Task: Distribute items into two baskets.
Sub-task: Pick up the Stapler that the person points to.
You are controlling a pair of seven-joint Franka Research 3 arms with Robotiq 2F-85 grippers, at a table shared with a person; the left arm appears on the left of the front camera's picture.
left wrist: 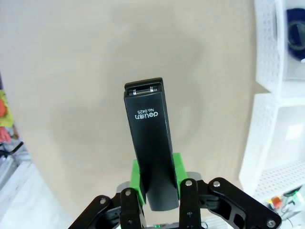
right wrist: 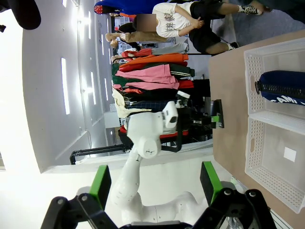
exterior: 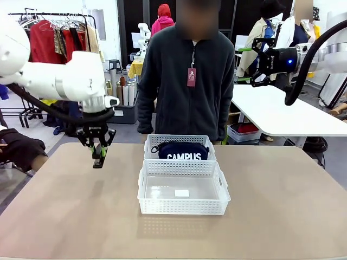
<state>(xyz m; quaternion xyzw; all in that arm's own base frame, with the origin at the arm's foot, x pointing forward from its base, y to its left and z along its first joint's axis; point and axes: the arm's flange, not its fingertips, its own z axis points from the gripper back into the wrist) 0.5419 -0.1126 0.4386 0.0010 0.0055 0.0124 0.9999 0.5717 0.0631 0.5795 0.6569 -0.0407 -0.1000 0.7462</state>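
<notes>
My left gripper (exterior: pixel 98 155) hangs a little above the table, left of the baskets, shut on the black stapler (exterior: pixel 98 157). In the left wrist view the stapler (left wrist: pixel 150 143) sticks out from between the green pads (left wrist: pixel 137 179), its nose pointing down at the tabletop. The two white lattice baskets stand end to end at the table's middle. The far basket (exterior: pixel 179 139) holds the navy "CAMPUS" pouch (exterior: pixel 180 150). The near basket (exterior: pixel 183 206) holds nothing but a small white label on its bottom. My right gripper (exterior: pixel 244 65) is raised high at the right, open and holding nothing.
A person in a dark fleece (exterior: pixel 187 81) stands at the far edge right behind the baskets. The tan tabletop (exterior: pixel 282 206) is bare on both sides of the baskets. A second person's dark sleeve (exterior: pixel 21 149) rests at the table's left edge.
</notes>
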